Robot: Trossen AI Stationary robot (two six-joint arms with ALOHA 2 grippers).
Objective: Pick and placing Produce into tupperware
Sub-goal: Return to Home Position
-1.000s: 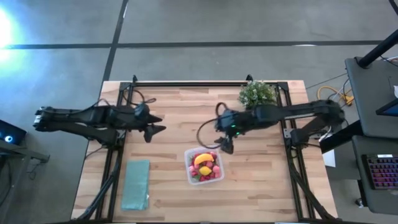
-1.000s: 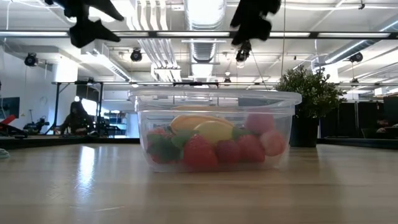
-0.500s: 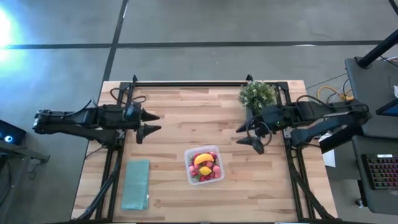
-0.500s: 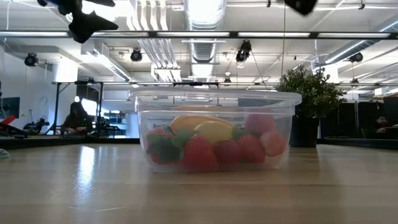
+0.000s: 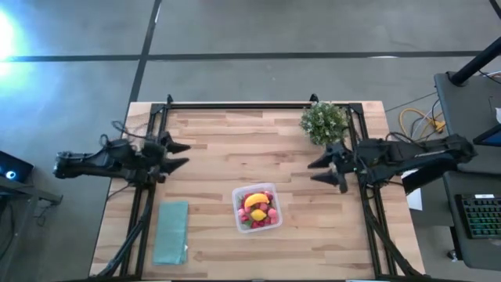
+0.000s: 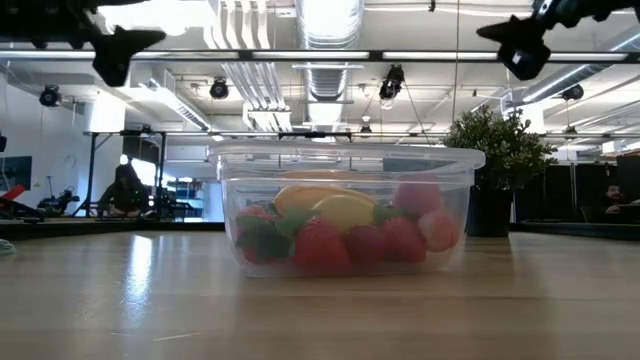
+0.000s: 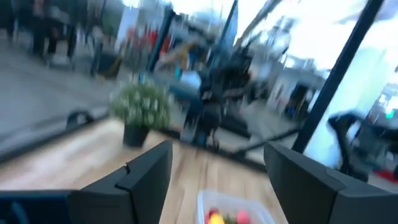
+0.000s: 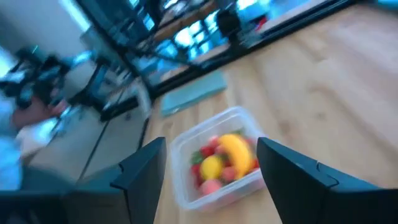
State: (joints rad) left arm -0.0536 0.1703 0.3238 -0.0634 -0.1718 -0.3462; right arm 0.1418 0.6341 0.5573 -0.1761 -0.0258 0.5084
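The clear tupperware [image 5: 257, 207] stands on the wooden table near its front middle, and the produce [image 5: 257, 209] lies inside it: red strawberries, a yellow lemon, an orange-yellow piece, a pink one. The low view shows the tupperware [image 6: 345, 205] close up with the produce [image 6: 345, 235] on its bottom. My left gripper [image 5: 182, 154] is open at the table's left edge, raised and pointing level toward the right. My right gripper [image 5: 322, 170] is open at the right edge, raised and pointing toward the left. Both hold nothing and are far from the box.
A green potted plant [image 5: 324, 121] stands at the far right, just behind my right gripper. A flat teal-green rectangle [image 5: 171, 232] lies at the near left. Black frame rails [image 5: 149, 211] run along both table sides. Bare wood lies between the grippers.
Both arms have drawn back from the table's middle. My right gripper has gone from above the tupperware toward the right edge, tipping up toward level. My left gripper has gone toward the left edge and risen a little. Both stayed open. The tupperware and produce have not moved.
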